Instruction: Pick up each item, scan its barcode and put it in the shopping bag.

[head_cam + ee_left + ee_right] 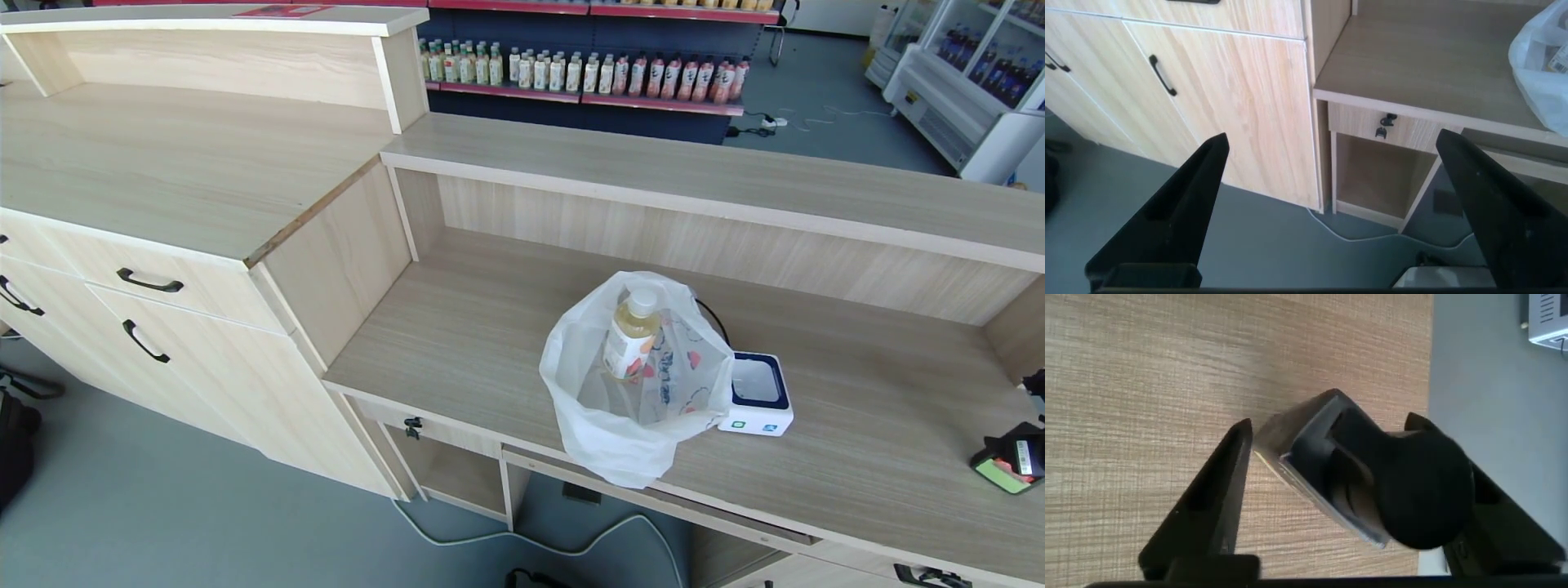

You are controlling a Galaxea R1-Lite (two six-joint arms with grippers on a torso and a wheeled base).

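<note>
The left hand [1331, 139] hangs spread wide above the grey floor [1290, 245]. The right hand [1327, 433] straddles a black handheld scanner [1372, 490]; I cannot tell whether it grips. A pale-yellow, white-capped drink bottle [633, 331] stands upright inside the white plastic shopping bag [596, 425] on the wooden table [457, 327].

The pale wood-grain laminate worktop [857, 392] looks smooth and matt. At its front edge, the thin translucent white plastic shopping bag [604, 441] is crinkled, with a faint sheen. Inside it, the clear plastic bottle of yellowish drink [630, 339] is glossy, with a smooth white cap and a printed film label. The white-and-navy plastic scanner box [759, 400] just beside the bag has a shiny top pane. The curved black drawer handles [149, 282] look like matt painted metal. The left hand [1331, 139] has matt black fingers [1176, 212]. The grey floor [163, 506] is smooth and dully reflective.
</note>
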